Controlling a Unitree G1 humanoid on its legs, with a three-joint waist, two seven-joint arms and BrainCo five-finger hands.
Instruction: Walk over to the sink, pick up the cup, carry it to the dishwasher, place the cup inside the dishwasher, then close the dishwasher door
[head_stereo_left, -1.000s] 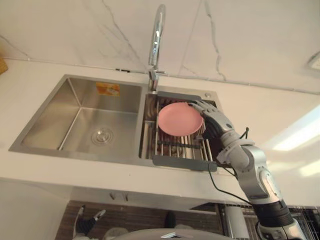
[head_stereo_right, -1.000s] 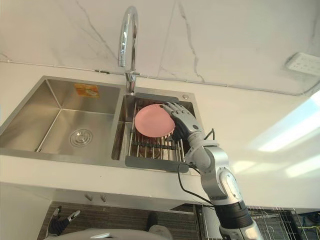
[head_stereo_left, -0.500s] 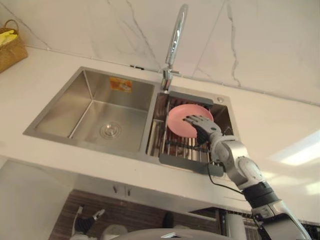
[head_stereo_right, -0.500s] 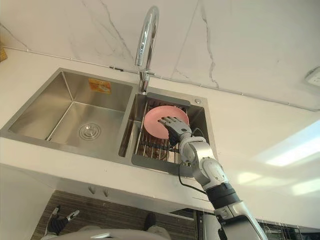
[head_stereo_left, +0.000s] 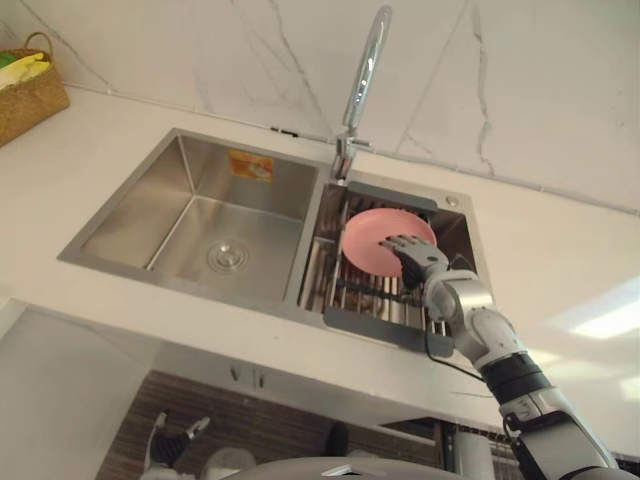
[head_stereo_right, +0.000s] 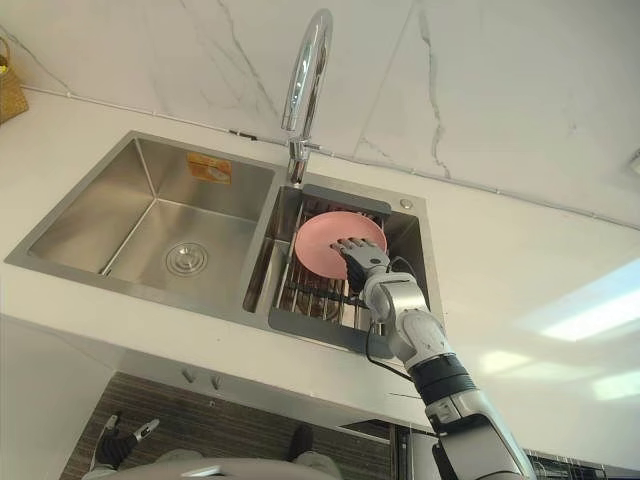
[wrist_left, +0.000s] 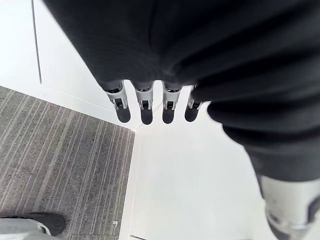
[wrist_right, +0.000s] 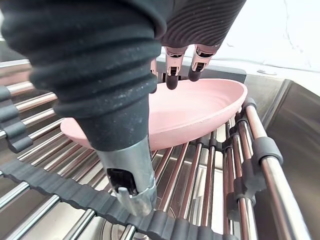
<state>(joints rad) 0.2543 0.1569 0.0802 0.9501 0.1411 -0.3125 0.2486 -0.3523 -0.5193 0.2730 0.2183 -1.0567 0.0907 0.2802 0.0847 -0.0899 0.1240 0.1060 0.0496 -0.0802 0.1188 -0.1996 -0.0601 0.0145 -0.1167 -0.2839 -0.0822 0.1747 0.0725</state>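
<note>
A pink plate (head_stereo_left: 375, 238) leans on the wire rack (head_stereo_left: 372, 296) set in the right basin of the sink (head_stereo_left: 140, 205), just below the faucet (head_stereo_left: 362, 70), with its hollow side facing up and toward the robot. The right hand (head_stereo_left: 410, 258) reaches in from the counter (head_stereo_left: 560, 250) side and lies over the plate's near right part. In the right wrist view its fingers (wrist_right: 172, 76) are stretched out nearly straight and a little apart, their dark tips hanging just above the plate's inner surface near the far rim; I cannot tell whether they touch it. The thumb (wrist_right: 127, 172) stands apart from them on the near side, pointing down toward the rack bars outside the plate's rim, so the rim lies between thumb and fingers without being clamped. The left basin holds only its drain. A woven basket (head_stereo_left: 25, 88) sits on the counter at the far left. The left hand (wrist_left: 145, 102) hangs low by a white cabinet above grey striped floor, fingers straight, side by side, holding nothing
</note>
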